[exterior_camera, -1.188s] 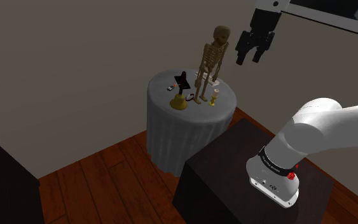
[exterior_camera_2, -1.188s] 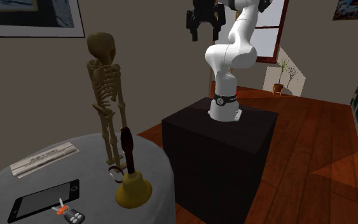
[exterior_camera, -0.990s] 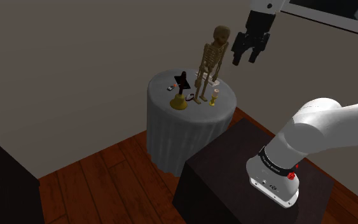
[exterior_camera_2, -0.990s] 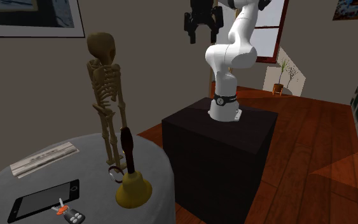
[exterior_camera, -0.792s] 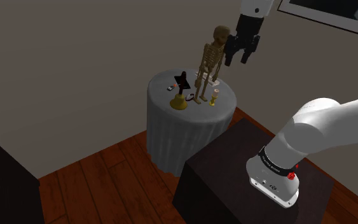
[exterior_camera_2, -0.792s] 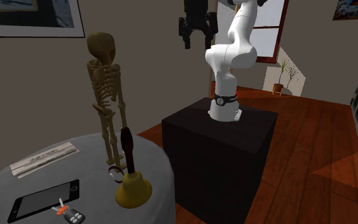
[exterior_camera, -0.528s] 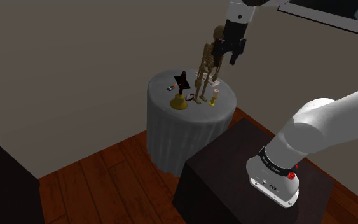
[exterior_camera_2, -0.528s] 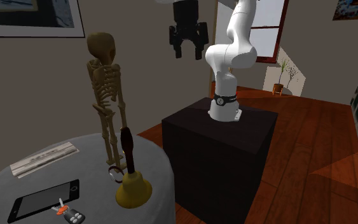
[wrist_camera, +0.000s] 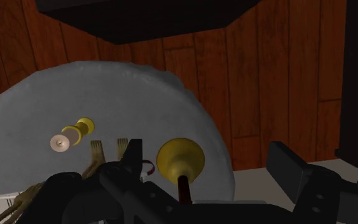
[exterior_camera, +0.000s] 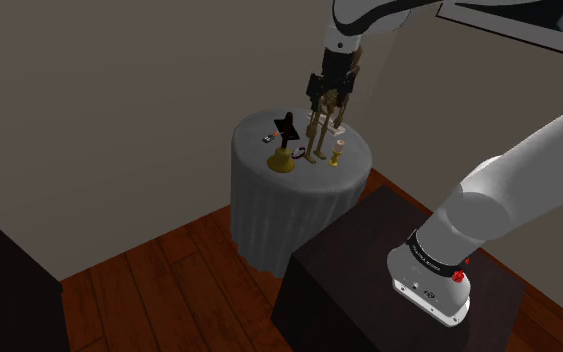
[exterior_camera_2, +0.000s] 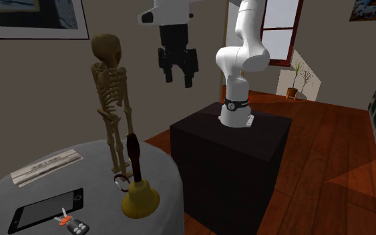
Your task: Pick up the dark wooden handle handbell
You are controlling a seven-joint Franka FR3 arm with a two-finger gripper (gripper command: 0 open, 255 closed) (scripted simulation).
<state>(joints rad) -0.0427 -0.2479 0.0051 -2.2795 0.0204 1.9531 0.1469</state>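
**Item: handbell** (exterior_camera_2: pixel 138 181). It stood upright on its mouth, long axis vertical, with a brass-yellow body and a dark handle that pointed straight up. Place: near the counter's edge, just beside the feet of the skeleton figure (exterior_camera_2: pixel 113 100), touching neither it nor the other pieces.

**Gripper** (exterior_camera_2: pixel 177 77). All black, it hung well above the counter and pointed down, about level with the skeleton's ribs in the second exterior view. The fingers (exterior_camera_2: pixel 167 72) stood apart with nothing in them. In the wrist view the bell's mouth and handle lay between them, far below and untouched.

**Counter** (exterior_camera_2: pixel 93 172). Round and draped in grey cloth to the floor. It also carried:
- a black phone (exterior_camera_2: pixel 46 210), flat, toward the edge away from the stand
- a key fob (exterior_camera_2: pixel 75 225), touching the phone's corner
- a pale flat strip (exterior_camera_2: pixel 46 167), behind the phone
- a small yellow candlestick with a pale candle, on the skeleton's far side from the bell

**Room.**
- Floor: reddish wooden boards (exterior_camera_2: pixel 340 193).
- Walls: plain grey, with a framed picture (exterior_camera_2: pixel 26 17) above the counter.
- Beyond the arm: a window (exterior_camera_2: pixel 278 27) and a potted plant (exterior_camera_2: pixel 298 80).
- Stand: a dark box (exterior_camera_2: pixel 233 153), near the counter with a strip of floor between them.

**Clearance.** The air straight above the handle was open. The skeleton rose much taller than the bell on one side. On the bell's other side the cloth was bare as far as the rim.
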